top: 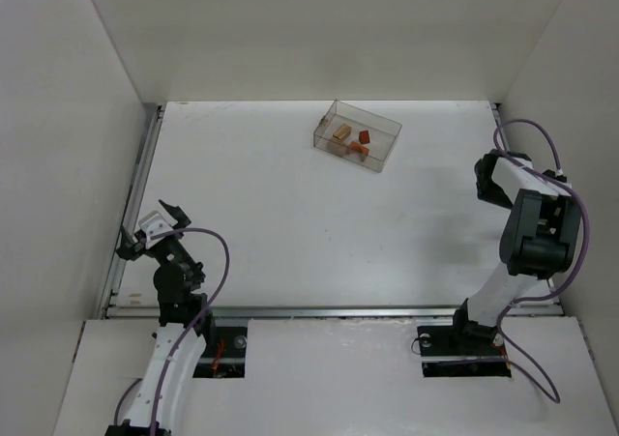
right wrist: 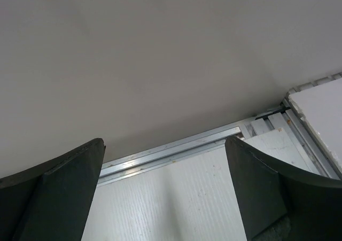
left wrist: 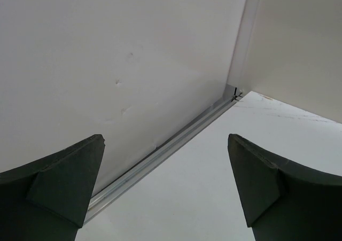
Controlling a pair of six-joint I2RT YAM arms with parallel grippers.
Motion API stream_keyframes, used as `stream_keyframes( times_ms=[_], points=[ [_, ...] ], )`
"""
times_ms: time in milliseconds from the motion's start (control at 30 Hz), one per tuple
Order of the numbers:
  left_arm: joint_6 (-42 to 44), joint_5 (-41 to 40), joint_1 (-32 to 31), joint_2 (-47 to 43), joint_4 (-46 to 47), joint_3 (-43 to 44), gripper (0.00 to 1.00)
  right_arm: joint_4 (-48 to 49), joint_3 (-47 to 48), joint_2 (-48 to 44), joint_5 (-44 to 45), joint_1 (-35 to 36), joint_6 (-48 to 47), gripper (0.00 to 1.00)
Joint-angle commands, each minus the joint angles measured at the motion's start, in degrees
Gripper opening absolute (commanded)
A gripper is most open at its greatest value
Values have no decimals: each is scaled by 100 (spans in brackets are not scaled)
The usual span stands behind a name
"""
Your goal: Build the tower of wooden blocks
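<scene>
Small wood blocks, a tan one (top: 340, 132), a reddish one (top: 365, 137) and an orange one (top: 355, 150), lie loose inside a clear plastic box (top: 385, 143) at the back middle of the table. No stacked wood block tower shows in any view. My left gripper (top: 147, 227) hovers at the table's left edge, far from the box. In the left wrist view the left gripper (left wrist: 165, 139) is open, with only table and wall between its fingers. My right gripper (top: 491, 179) is raised at the right side. In the right wrist view the right gripper (right wrist: 163, 140) is open and holds nothing.
White walls close in the table on the left, back and right. A metal rail (top: 135, 189) runs along the left edge, seen close in the left wrist view as the rail (left wrist: 160, 155). Another rail (right wrist: 171, 151) runs under the wall in the right wrist view.
</scene>
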Motion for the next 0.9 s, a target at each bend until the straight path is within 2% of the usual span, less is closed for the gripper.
stream_keyframes(
  times_ms=[0, 100, 233, 267, 300, 333, 367, 400, 500, 533, 567, 600, 633, 667, 700, 733, 767, 833, 867],
  points=[
    [14, 8, 8, 11, 303, -373, 100, -301, 36, -171, 167, 28, 114, 100],
    [14, 8, 8, 11, 303, -373, 100, -301, 36, -233, 280, 159, 114, 100],
    [67, 543, 69, 177, 39, -147, 100, -301, 667, -338, 561, 606, -1165, 100],
    [241, 692, 139, 282, 39, -58, 100, -301, 808, -339, 893, 729, -1387, 100],
    [295, 894, 139, 362, -204, 126, 100, -301, 1097, -452, 1070, 1009, -1624, 100],
    [374, 1139, 139, 441, -955, 667, 100, -301, 1265, -592, 1246, 1151, -1836, 100],
    [523, 1794, 200, 442, -1250, 933, 100, -301, 1475, -681, 1335, 1318, -1838, 100],
    [655, 2079, 201, 607, -1479, 1188, 100, -301, 1756, -734, 1336, 1668, -1968, 100],
    [630, 2860, 201, 924, -2340, 2296, 100, -301, 3179, -463, 1265, 2205, -2478, 100],
    [630, 3047, 201, 1264, -2577, 2577, 100, -301, 4070, -270, 1265, 2538, -2688, 100],
    [630, 3214, 201, 1459, -3015, 3093, 100, -301, 4575, -16, 1265, 2680, -2925, 100],
    [630, 3468, 201, 1653, -3228, 3342, 100, -214, 5137, 613, 1170, 2795, -3780, 100],
    [630, 3584, 201, 2072, -3456, 3588, 100, 13, 5734, 959, 673, 2883, -4581, 100],
    [569, 3655, 201, 2294, -3885, 4095, 100, 573, 6697, 1267, 59, 2884, -5841, 100],
    [481, 3734, 201, 2522, -4124, 4370, 100, 2379, 6776, 1452, -1018, 2823, -8578, 100],
    [480, 3909, 201, 2760, -4370, 4651, 100, 2719, 6716, 1506, -3700, 2701, -8936, 100],
    [480, 4023, 201, 3214, -4616, 4932, 100, 2836, 6655, 1507, -4466, 2412, -8783, 100],
    [402, 4356, 254, 3613, -5241, 5636, 100, 3082, 6436, 1507, -5253, 2156, -8056, 100],
    [340, 4454, 254, 3919, -5469, 5934, 100, 3214, 5999, 1420, -5630, 2015, -7912, 100]
  ],
)
